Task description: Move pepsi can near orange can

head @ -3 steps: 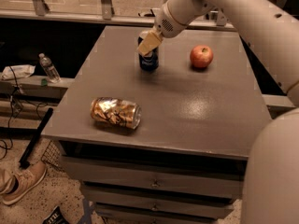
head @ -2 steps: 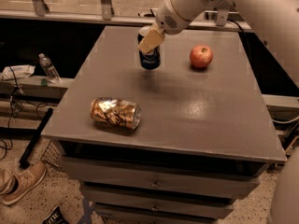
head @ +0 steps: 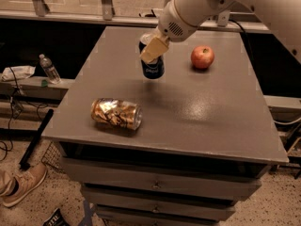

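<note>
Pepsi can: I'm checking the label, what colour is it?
Dark blue pepsi can, clearest in the camera view; the end effector holds it at its top.

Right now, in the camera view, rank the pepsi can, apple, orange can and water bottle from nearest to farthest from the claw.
1. pepsi can: gripped in the claw, toward the back of the table.
2. apple: back right.
3. orange can: on its side, front left.
4. water bottle: off the table, far left.
</note>
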Available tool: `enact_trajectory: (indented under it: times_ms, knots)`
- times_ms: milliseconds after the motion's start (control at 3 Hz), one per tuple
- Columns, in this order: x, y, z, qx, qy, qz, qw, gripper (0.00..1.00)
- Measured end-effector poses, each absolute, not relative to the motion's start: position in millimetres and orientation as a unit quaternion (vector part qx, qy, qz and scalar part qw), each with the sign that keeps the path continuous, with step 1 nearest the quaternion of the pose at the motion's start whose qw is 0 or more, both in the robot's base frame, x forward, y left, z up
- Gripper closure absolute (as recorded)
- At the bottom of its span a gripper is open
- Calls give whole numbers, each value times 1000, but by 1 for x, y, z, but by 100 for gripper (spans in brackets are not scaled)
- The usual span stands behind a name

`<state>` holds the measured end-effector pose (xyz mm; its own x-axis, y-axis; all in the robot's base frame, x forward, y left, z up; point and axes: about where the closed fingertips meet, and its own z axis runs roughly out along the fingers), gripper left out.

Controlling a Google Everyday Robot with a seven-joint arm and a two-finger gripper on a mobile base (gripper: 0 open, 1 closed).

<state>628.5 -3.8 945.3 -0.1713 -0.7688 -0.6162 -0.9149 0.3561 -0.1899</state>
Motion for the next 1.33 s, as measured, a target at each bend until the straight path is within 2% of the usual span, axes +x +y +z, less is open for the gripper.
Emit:
enact_trajectory:
  times_ms: [1333]
  knots:
    - [574,7,921,-607,726,149,286,100]
